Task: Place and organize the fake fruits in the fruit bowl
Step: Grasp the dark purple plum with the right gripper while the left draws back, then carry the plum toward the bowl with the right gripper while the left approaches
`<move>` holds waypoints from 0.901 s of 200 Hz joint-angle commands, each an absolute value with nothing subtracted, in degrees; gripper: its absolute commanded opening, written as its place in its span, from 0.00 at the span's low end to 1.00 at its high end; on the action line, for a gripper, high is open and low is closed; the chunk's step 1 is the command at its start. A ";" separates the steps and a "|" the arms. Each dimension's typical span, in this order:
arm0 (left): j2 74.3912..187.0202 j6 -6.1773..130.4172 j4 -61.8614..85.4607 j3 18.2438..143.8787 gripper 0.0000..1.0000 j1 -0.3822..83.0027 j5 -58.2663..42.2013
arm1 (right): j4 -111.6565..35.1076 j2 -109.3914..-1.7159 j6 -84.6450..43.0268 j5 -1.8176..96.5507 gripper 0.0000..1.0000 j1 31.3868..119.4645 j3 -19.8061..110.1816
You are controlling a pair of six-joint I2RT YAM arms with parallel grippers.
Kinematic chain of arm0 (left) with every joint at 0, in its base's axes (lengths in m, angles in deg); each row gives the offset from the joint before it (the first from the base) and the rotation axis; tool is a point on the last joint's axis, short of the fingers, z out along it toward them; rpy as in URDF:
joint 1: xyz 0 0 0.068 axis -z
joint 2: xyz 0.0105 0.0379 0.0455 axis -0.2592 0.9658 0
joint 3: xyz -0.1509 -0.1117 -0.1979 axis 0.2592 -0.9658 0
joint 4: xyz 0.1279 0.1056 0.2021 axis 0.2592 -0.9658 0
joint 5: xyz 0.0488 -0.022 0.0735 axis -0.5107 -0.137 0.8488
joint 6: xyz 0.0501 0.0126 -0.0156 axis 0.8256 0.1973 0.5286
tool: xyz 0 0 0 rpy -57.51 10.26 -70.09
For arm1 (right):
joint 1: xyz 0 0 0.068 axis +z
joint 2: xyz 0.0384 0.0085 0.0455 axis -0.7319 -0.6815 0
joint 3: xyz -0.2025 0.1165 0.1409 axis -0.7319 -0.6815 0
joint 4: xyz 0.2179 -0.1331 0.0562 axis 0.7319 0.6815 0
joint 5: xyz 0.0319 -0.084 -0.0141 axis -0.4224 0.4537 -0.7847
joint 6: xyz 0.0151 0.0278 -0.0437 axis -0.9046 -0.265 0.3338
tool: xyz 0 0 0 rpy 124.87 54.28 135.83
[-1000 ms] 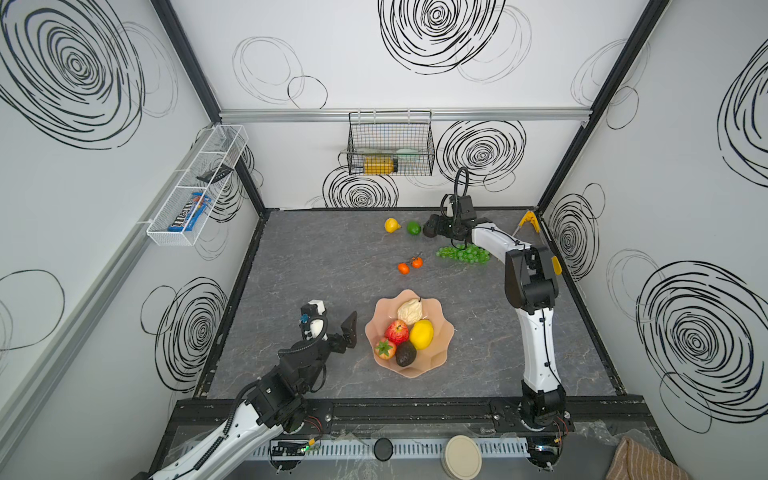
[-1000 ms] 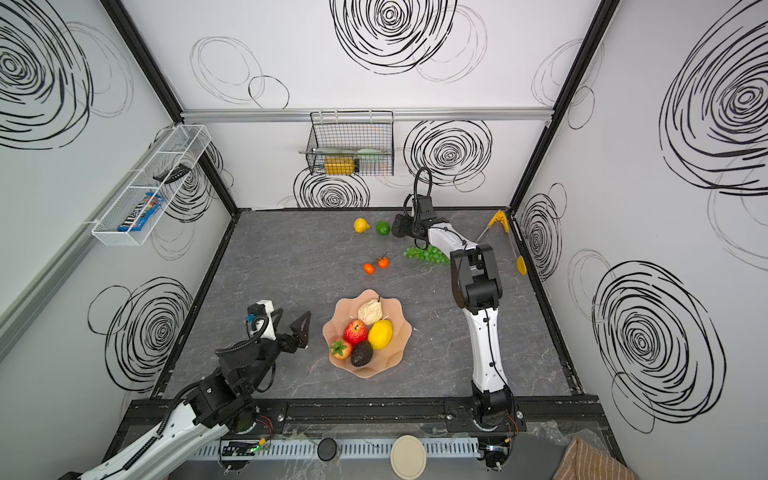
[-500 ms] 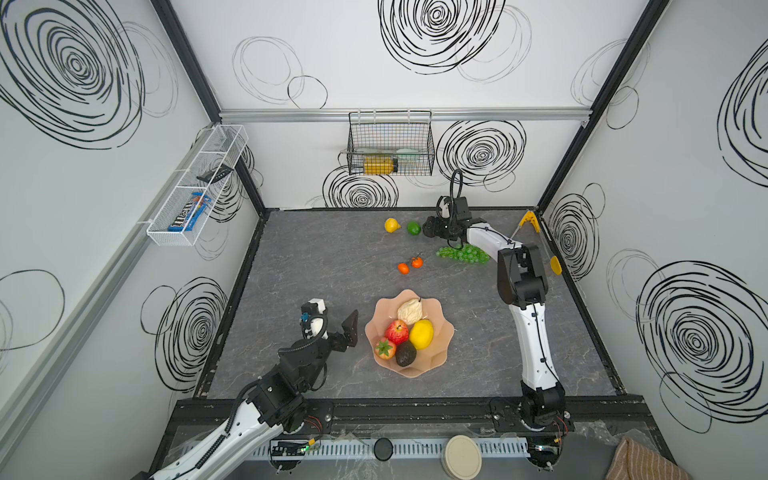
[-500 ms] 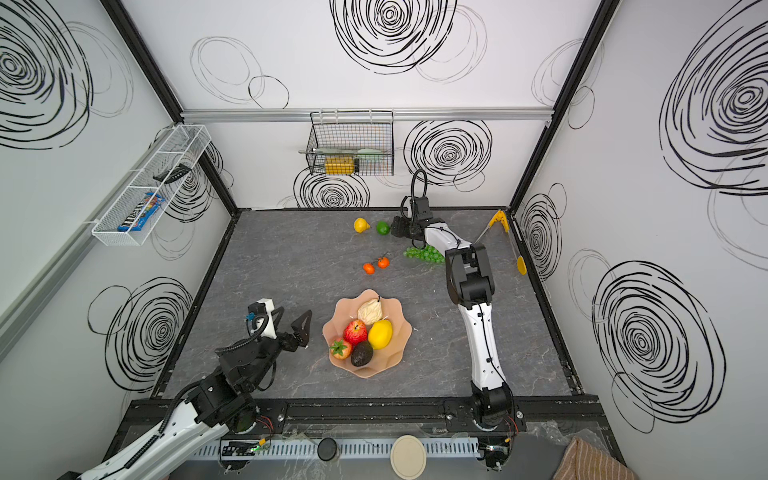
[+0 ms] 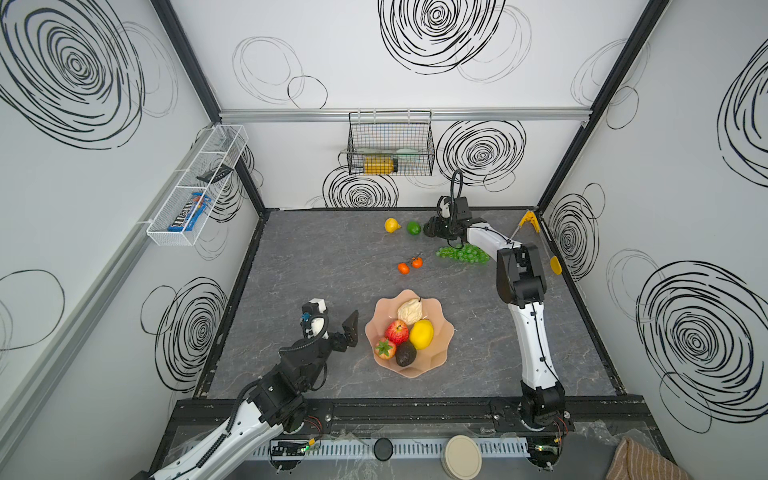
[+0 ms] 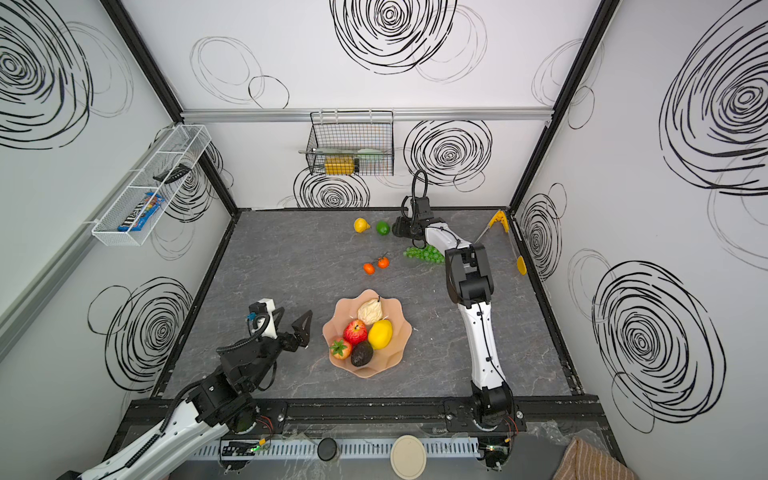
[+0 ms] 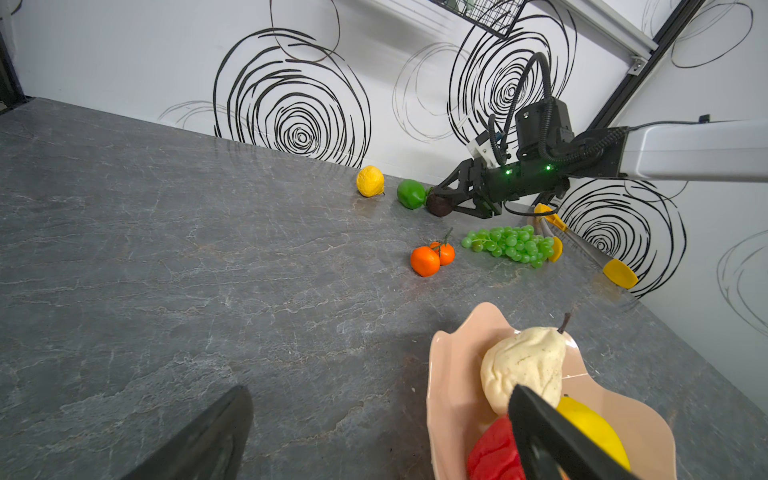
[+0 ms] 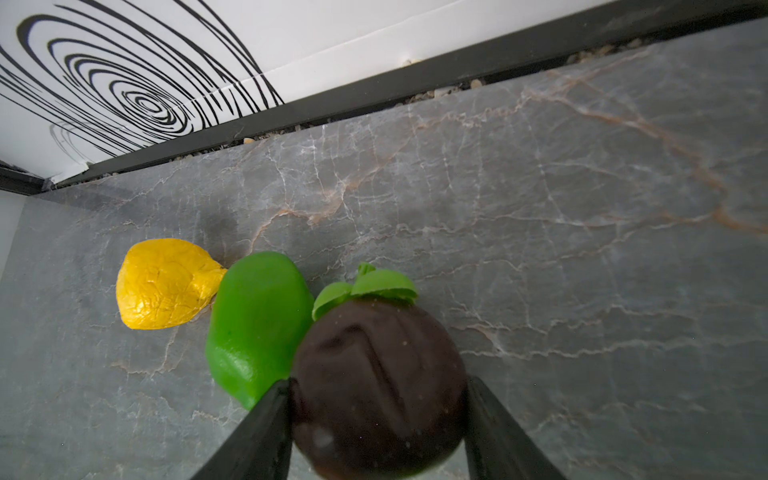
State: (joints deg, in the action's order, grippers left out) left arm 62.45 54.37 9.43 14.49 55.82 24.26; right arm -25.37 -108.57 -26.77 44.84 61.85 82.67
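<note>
The grey stone-patterned tabletop (image 5: 316, 266) is seen in both top views. The scalloped peach fruit bowl (image 5: 441, 332) sits near its front centre, holding a pale pear (image 5: 410, 311), a red apple (image 5: 396, 331), a yellow lemon (image 5: 421, 333), a dark avocado (image 5: 405, 353) and a strawberry (image 5: 384, 348). The left gripper (image 5: 332, 328) is held just beside the bowl's left rim, jaws spread wide, nothing between them. The right gripper (image 8: 378, 419) is extended to the far edge; both jaws are seen against the sides of a dark round fruit with a green cap (image 8: 376, 386), which touches a lime (image 8: 255, 322). A second lemon (image 8: 164, 282) lies beside the lime. A green grape bunch (image 5: 464, 253) and two small oranges (image 5: 409, 265) lie between the far edge and the bowl.
</note>
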 commanded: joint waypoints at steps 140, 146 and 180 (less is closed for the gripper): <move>72.93 47.29 12.53 25.33 0.94 56.00 21.63 | -38.74 -66.81 -31.40 39.98 0.59 62.73 40.91; 73.88 46.70 12.90 26.29 0.94 55.98 20.55 | -39.47 -65.04 -31.49 39.66 0.59 63.41 39.00; 81.50 44.61 14.32 32.52 0.95 55.81 12.00 | -41.04 -55.97 -31.52 36.55 0.58 66.92 30.13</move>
State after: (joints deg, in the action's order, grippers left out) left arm 77.08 47.59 10.56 27.63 55.79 19.12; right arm -37.85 -61.81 -30.94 40.27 64.32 34.33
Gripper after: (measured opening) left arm 0.948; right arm 0.589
